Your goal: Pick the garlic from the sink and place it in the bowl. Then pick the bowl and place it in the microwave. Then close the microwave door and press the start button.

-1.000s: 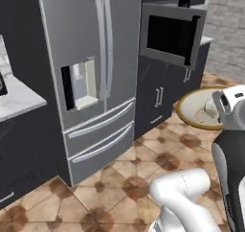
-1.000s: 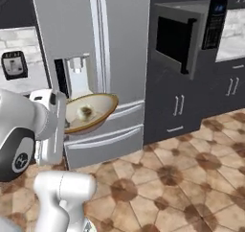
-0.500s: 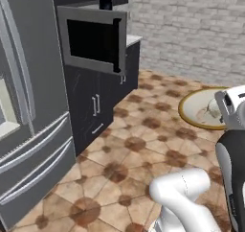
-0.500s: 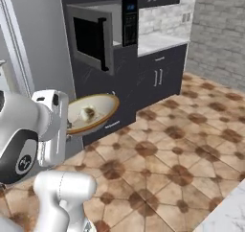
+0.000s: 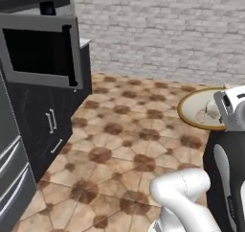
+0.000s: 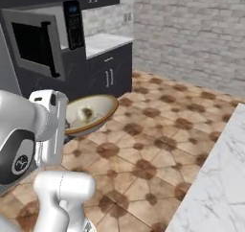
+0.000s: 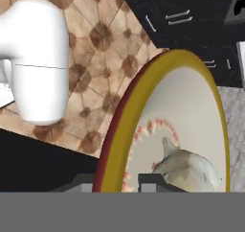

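At the rim of the bowl (image 7: 143, 130), in the hand view, the end effector (image 7: 122, 180) sat clamped on the bowl's edge, one dark tip on each side of the tan wall. The garlic (image 7: 186, 168) lay inside on the cream bottom, close to the gripped edge. In the right base view the bowl (image 6: 91, 115) hung in the air above the tiled floor (image 6: 158, 145), tilted with its right side higher, with the garlic (image 6: 86, 113) near its middle; the left base view showed the same bowl (image 5: 201, 109) just ahead of the wrist.

The step in hand looked like the carry to the microwave (image 6: 48, 39), whose door (image 5: 43, 51) stood open (its black bar handle toward the robot). The microwave was well apart from the bowl and higher than it, so the lift would need height before reach. To do it well, the bowl should be made level so the garlic does not roll out, brought in past the open door without brushing it, and lowered flat onto the plate inside, which I could not make out.
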